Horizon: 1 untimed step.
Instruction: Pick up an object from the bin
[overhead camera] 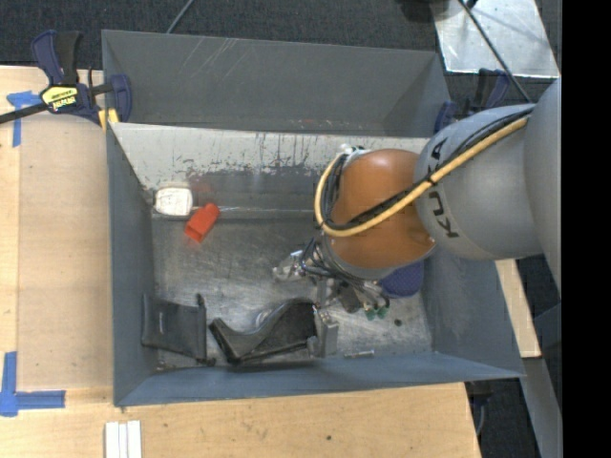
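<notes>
My gripper (326, 305) hangs below the arm's orange dome, low over the front middle of the bin. Its metal tip comes down at the right end of a black, flat, bent thing (270, 337) lying along the front wall. Whether it touches that thing I cannot tell. A blue rounded thing (407, 280) lies just right of the gripper, mostly hidden under the dome.
A second black flat thing (172, 327) lies in the front left corner. A small red block (200, 222) and a white rounded thing (174, 201) sit at the back left. The arm covers the bin's right side.
</notes>
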Motion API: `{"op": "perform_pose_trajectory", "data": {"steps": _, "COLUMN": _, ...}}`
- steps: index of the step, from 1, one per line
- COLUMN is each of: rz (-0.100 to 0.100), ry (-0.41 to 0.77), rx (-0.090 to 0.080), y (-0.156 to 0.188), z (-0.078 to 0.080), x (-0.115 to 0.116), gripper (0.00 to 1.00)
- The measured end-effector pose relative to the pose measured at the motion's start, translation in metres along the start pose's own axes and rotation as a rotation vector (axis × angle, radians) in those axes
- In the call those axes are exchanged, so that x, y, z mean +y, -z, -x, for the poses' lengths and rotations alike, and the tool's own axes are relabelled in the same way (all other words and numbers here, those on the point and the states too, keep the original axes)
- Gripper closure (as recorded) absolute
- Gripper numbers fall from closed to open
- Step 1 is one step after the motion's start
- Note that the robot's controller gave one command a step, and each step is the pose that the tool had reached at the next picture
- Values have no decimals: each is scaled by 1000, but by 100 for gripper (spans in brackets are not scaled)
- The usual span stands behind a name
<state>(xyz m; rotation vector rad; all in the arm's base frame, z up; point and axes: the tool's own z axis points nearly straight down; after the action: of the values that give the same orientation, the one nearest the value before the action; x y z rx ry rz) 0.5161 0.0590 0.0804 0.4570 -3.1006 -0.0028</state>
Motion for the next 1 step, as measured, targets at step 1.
{"op": "perform_pose_trajectory", "data": {"steps": 1, "rz": 0, "ry": -1, "rx": 3, "y": 0, "z": -1, "x": 0, "gripper": 100}}
